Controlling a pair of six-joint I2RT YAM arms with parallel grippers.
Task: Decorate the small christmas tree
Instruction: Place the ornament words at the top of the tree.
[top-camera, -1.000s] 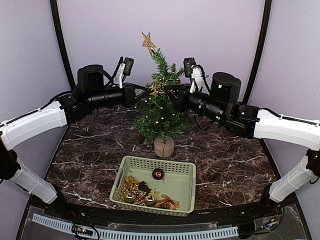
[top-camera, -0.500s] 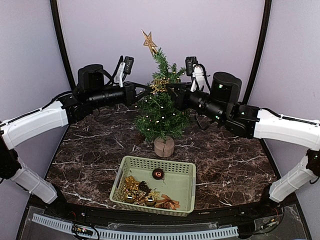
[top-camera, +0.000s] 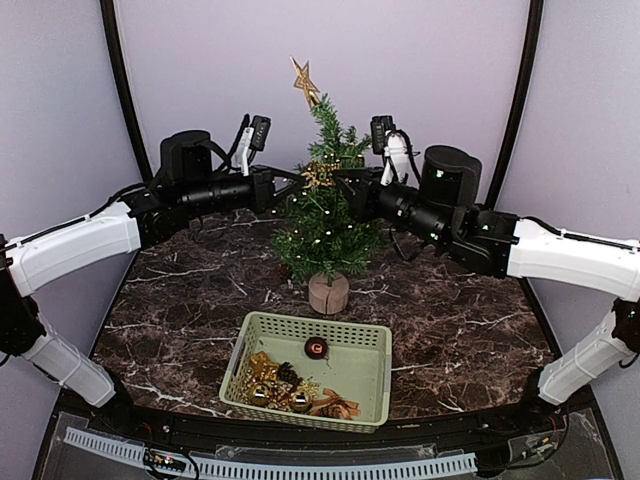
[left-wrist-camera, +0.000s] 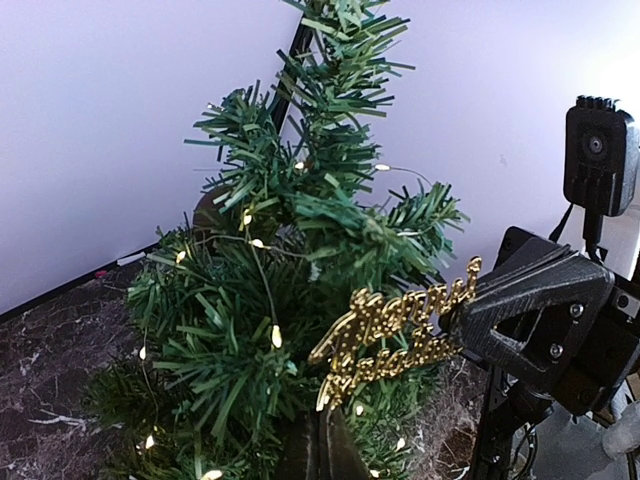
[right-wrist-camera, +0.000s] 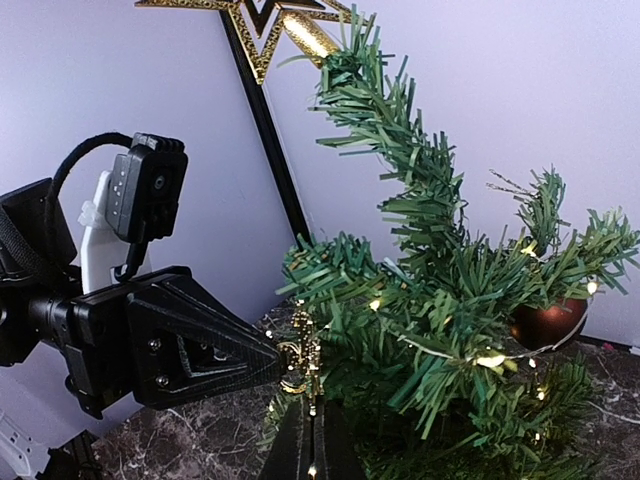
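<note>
Gold sign (left-wrist-camera: 395, 335), halfway up the tree (top-camera: 322, 225): we pinch it from both sides, left gripper (right-wrist-camera: 278, 368) and right gripper (left-wrist-camera: 452, 322) clamped, likely to seat it securely.

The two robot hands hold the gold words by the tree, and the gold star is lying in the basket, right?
Not quite. The gold star isn't in the basket. It sits on top of the small christmas tree, as the top external view shows. The left gripper and right gripper do hold the gold words.
</note>
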